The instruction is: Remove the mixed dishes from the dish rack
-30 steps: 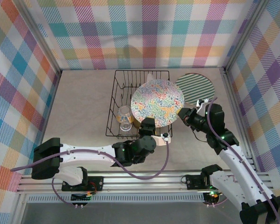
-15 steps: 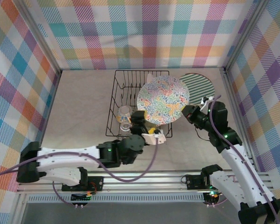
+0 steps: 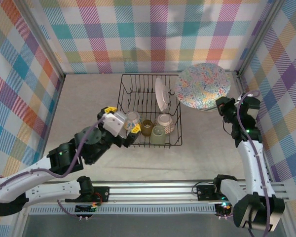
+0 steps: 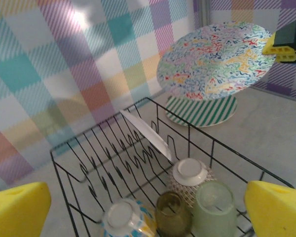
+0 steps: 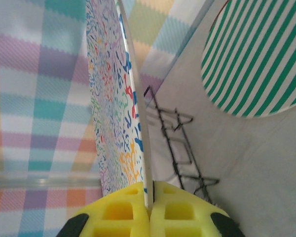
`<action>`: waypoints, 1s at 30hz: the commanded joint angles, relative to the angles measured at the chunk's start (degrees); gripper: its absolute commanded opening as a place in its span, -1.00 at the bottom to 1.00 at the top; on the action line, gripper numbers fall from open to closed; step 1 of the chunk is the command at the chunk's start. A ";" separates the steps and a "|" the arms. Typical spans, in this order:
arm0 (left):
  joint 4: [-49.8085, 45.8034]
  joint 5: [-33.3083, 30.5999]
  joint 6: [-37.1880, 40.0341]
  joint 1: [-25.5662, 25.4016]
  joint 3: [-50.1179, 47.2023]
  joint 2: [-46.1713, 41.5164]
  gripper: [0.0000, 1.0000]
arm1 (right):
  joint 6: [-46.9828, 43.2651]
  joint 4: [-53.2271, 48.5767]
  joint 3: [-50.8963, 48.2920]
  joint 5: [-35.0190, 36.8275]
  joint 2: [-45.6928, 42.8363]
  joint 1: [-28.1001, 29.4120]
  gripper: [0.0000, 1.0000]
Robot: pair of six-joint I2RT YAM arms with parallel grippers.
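A pale bench [image 3: 89,98] carries a black wire dish rack [image 3: 138,98] at its middle. To the rack's right, a large plate with colourful squiggles [image 3: 203,86] hangs in the air, roughly level with a slight tilt. It sits directly above a green-striped plate [image 5: 256,54] that lies flat on the bench. Your right fingers [image 5: 123,212] are pressed together on the near rim of the plate with colourful squiggles, so the way to the striped plate is straight down, with the rack's right wall just beside. Inside the rack a white plate [image 4: 145,133] stands on edge between the dividers. In front of it, along the near wall, are an upturned small bowl [image 4: 190,173], a pale-green cup [image 4: 214,205], an amber cup [image 4: 172,210] and a clear cup [image 4: 121,217], packed close together. Your left fingers [image 4: 19,207] are spread wide and hold nothing. They hover at the rack's near left corner, with the clear cup nearest and the cup row running across the gap between them.
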 commanded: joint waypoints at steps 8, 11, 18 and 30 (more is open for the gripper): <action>-9.53 29.35 -18.23 13.71 0.18 0.55 0.99 | 0.25 21.68 -4.95 5.74 13.81 -4.87 -1.00; -9.05 34.44 -19.26 18.63 -0.71 -0.08 0.99 | -1.79 23.38 -3.63 5.44 19.19 -5.48 -1.00; -5.97 37.76 -19.67 24.59 -3.97 -1.72 0.99 | -3.50 29.30 -1.05 1.69 30.23 -6.84 -1.00; -5.40 39.96 -19.89 28.16 -5.34 -1.34 0.99 | -2.28 34.62 3.58 -3.08 41.34 -7.50 -1.00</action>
